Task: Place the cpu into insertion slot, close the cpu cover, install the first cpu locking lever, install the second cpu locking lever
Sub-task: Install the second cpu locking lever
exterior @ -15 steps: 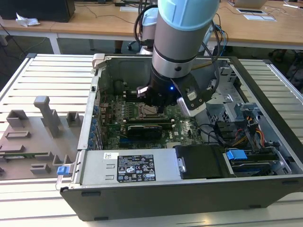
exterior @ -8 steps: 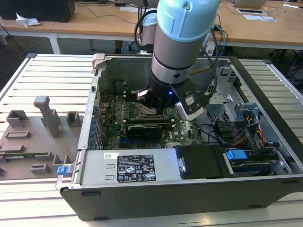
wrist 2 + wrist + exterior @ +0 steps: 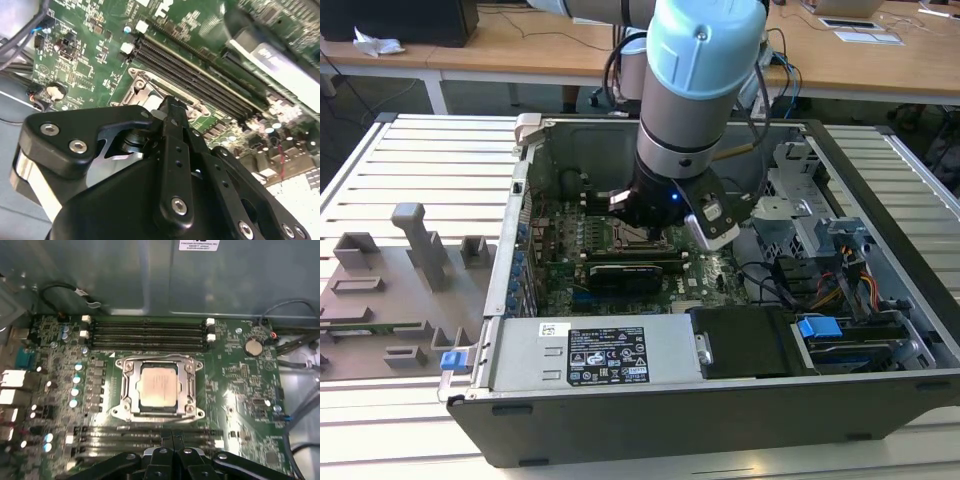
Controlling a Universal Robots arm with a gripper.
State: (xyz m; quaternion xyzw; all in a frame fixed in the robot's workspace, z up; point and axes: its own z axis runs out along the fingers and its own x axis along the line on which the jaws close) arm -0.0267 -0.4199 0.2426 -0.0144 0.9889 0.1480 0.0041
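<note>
Silvery-beige chip: the cpu (image 3: pixel 157 386), small, flat, square and metal-faced, lies seated in the insertion slot (image 3: pixel 131 412), a dark square socket with a silvery rim on the green circuit board (image 3: pixel 240 380).
Cover: the thin silvery frame of the cpu cover (image 3: pixel 186 385) lies flat around the chip.
Handling: likely light, stiff, fragile; best touched by its edges.
Gripper: the black gripper (image 3: pixel 171 450) hovers just near of the socket, jaws drawn together, holding nothing.

Robotics lab, opened computer case (image 3: pixel 720 330) on slatted metal bench (image 3: pixel 410 160), wooden desks (image 3: pixel 520 45) behind
</note>
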